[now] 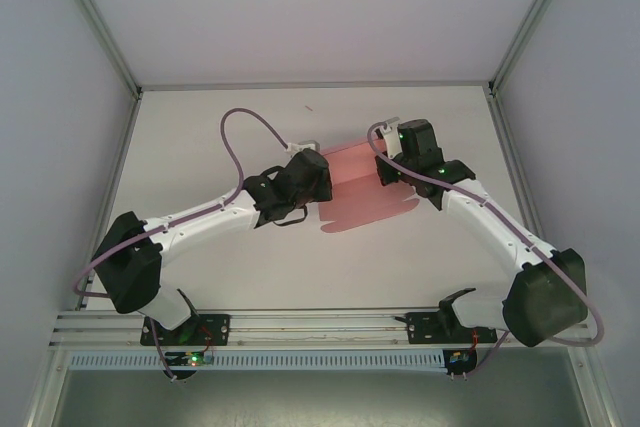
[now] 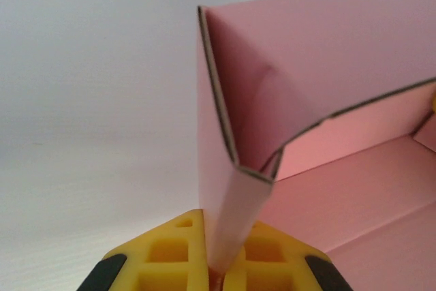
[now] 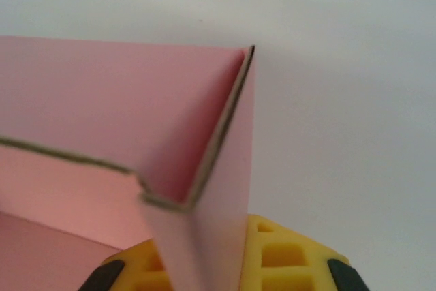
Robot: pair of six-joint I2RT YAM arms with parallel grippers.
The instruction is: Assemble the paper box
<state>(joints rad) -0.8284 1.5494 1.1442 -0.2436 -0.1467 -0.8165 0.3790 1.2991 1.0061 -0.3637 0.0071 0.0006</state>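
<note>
The paper box [image 1: 350, 187] is pink thin card, partly folded, lying mid-table between my two arms. My left gripper [image 1: 312, 175] is at its left end. In the left wrist view the yellow fingers [image 2: 170, 250] are shut on a doubled upright side wall of the paper box [image 2: 327, 52], with my left gripper [image 2: 225, 240] pinching its upper edge. My right gripper [image 1: 393, 169] is at the right end. There, my right gripper [image 3: 201, 253] is shut on the upright corner wall of the paper box [image 3: 102, 100], with a yellow finger [image 3: 286, 257] on either side.
The white table [image 1: 230, 267] is bounded by grey walls left and right and a metal rail [image 1: 320, 322] along the near edge. A purple cable [image 1: 245, 132] loops above the left arm. Bare tabletop lies in front of the box.
</note>
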